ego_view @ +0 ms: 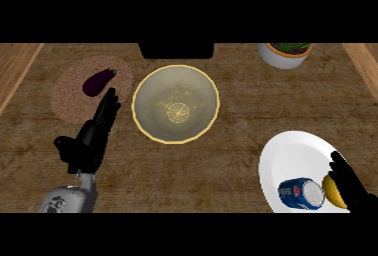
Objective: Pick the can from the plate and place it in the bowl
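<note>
Brown wooden counter, rough and scratched, fills the head view. At the near right sits a smooth round white plate [295, 150]. The task's thing, a short blue metal can with a shiny silver lid [301, 194], lies on its side on that plate. A small yellow oval fruit [334, 192] lies just beside the can, between it and the black right hand [356, 189], whose fingers are straight and hold nothing. The can is round and slick, so I think it could roll away, or the hand could bump the fruit into it. The deep round bowl with a yellow rim [159, 90] is well apart, near the middle of the view. The black left hand [90, 137] rests at the left, fingers straight and close together, by a bumpy woven round mat [70, 102] with a purple eggplant [98, 81]
</note>
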Controlling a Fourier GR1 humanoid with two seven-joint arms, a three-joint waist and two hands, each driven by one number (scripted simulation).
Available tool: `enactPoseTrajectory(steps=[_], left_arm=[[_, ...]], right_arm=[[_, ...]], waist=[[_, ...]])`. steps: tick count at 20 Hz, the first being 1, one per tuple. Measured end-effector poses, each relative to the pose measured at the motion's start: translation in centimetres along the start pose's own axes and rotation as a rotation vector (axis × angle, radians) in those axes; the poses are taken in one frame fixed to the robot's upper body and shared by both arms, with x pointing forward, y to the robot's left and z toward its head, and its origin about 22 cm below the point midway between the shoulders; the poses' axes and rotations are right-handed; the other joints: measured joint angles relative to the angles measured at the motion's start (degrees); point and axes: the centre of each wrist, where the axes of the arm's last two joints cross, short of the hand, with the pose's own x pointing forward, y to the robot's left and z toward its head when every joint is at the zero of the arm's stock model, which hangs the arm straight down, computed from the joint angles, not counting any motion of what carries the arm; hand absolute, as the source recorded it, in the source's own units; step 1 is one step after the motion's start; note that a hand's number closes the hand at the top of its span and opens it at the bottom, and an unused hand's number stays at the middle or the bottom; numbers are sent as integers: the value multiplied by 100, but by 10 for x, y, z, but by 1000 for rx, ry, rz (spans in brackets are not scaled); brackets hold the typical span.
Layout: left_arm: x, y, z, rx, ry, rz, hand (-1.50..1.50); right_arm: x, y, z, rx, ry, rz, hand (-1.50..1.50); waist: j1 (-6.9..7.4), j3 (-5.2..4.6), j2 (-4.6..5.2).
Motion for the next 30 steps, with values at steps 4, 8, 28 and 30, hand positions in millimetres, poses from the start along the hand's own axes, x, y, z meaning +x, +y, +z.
enactPoseTrajectory(steps=[4,8,28,30], left_arm=[[-5,4,-1,-4,2,9,0],[-1,0,-4,-6,0,10,0],[-1,6,-6,0,4,1,0],[-4,3,-3,3,3,4,0]], right_arm=[[-14,8,-6,-10,13,29,-150],[-28,7,-18,-41,51,108,-150],[-45,39,-37,128,-57,307,150],[-43,43,-27,137,-68,301,150]], waist=[[2,0,1],[8,0,3],[4,-17,-8],[0,-13,-7]])
